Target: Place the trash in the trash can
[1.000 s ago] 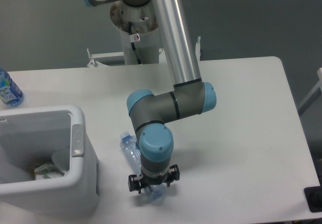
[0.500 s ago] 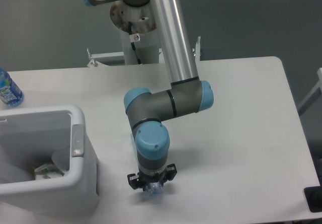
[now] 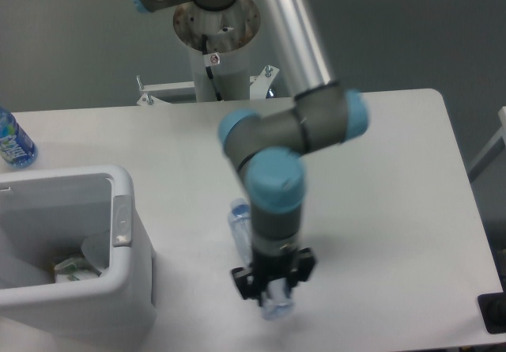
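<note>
My gripper [image 3: 273,287] points down over the front middle of the white table [image 3: 395,178]. It is shut on the long flattened clear plastic bottle [image 3: 239,219]. The bottle's bluish upper end sticks out behind the wrist at the left and its other end shows below the fingers. The arm looks raised toward the camera. The white boxy trash can [image 3: 136,285] with a grey latch tab [image 3: 121,220] stands at the front left, well left of the gripper. Crumpled whitish material [image 3: 77,268] lies inside it; I cannot tell whether it is the wrapper.
A small upright blue-labelled bottle [image 3: 13,141] stands at the table's left edge behind the trash can. The robot's base column [image 3: 215,43] rises behind the table. A black object [image 3: 493,312] sits at the front right corner.
The gripper has moved right and risen toward the camera with the flattened bottle held in it. The arm's elbow has swung right. The trash can and small bottle have not moved.
</note>
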Tool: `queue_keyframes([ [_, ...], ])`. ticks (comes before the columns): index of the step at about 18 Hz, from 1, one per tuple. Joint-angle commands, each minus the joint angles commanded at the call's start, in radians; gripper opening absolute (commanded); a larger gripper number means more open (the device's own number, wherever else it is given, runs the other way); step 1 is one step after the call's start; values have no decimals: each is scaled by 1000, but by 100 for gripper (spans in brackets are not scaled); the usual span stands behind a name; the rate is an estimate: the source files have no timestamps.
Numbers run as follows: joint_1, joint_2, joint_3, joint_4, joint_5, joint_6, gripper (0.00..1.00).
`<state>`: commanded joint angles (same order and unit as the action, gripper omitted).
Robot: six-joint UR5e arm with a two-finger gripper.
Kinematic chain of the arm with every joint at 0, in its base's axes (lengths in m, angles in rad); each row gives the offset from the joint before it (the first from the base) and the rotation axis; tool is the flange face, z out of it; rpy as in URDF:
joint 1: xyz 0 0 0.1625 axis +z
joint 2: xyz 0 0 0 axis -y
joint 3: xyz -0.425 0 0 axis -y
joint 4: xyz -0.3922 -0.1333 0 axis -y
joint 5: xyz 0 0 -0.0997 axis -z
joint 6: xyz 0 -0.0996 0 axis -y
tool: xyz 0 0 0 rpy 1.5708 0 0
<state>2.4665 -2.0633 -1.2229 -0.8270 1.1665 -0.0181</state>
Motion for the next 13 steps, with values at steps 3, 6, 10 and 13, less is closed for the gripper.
queue_keyframes([
  [3,26,38,31,58,-103,-34,56],
  [6,20,78,36,100,-169,-46,56],
  [10,-39,126,51,134,-223,-59,56],
  [13,-101,138,51,138,-222,-59,56],
])
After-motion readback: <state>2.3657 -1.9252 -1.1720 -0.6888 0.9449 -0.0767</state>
